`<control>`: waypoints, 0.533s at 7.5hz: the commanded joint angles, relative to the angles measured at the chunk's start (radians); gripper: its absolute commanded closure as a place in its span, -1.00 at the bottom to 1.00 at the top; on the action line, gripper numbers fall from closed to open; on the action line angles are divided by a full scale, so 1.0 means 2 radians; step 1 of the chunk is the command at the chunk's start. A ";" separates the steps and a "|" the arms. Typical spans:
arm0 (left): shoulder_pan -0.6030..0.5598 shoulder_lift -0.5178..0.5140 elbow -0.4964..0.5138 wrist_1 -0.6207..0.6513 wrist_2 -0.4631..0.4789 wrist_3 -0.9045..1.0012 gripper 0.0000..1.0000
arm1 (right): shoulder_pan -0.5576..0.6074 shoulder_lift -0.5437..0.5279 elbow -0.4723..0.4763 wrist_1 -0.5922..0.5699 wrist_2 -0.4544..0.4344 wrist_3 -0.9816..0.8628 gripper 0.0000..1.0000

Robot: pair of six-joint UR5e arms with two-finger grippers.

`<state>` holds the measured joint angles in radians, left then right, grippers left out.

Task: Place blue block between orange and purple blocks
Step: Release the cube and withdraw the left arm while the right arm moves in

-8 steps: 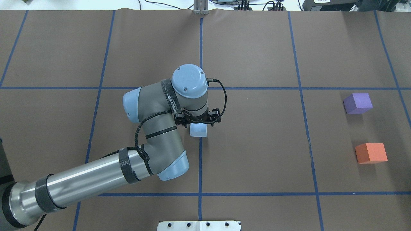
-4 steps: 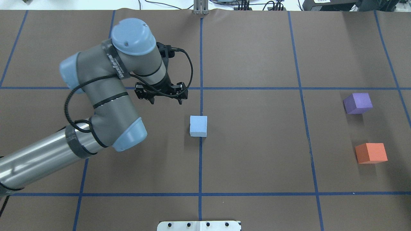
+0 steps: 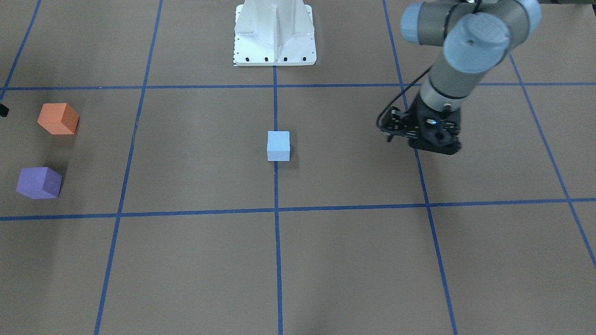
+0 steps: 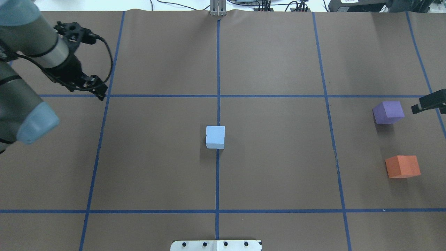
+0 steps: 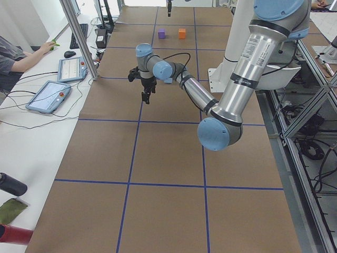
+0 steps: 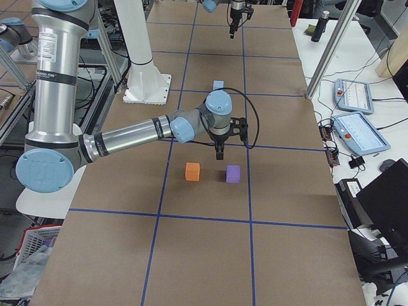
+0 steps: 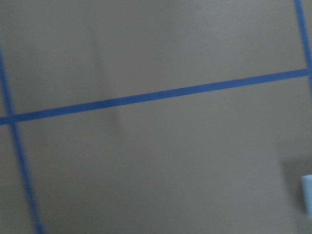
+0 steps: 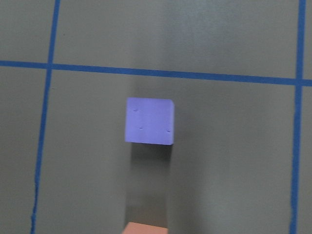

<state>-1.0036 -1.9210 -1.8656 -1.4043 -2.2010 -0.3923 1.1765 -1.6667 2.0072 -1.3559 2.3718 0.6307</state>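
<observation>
The light blue block sits alone on the centre tape line, free of both grippers; it also shows in the front view. The purple block and orange block sit at the far right with a gap between them. My left gripper is open and empty, raised over the table's far left. Only a black part of my right gripper enters at the right edge, beside the purple block; I cannot tell its state. The right wrist view looks down on the purple block.
The brown table cover carries a grid of blue tape lines. The white robot base plate is at the near edge. A side table with tablets and a metal pole stand past the far edge.
My left gripper was open over the blue block and drew back far to the left. The block has stayed put. My right gripper has come into view by the purple block.
</observation>
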 commanded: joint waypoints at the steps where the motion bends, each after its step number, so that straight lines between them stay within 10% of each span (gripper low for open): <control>1: -0.124 0.086 0.015 0.002 -0.043 0.203 -1.00 | -0.102 0.061 0.024 0.000 -0.059 0.151 -1.00; 4: -0.263 0.152 0.083 -0.005 -0.067 0.400 -1.00 | -0.249 0.186 0.020 -0.069 -0.161 0.280 -1.00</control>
<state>-1.4207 -1.6728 -1.7533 -1.4074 -2.3191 0.2583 0.8062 -1.4167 2.0540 -1.3996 2.1520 1.1038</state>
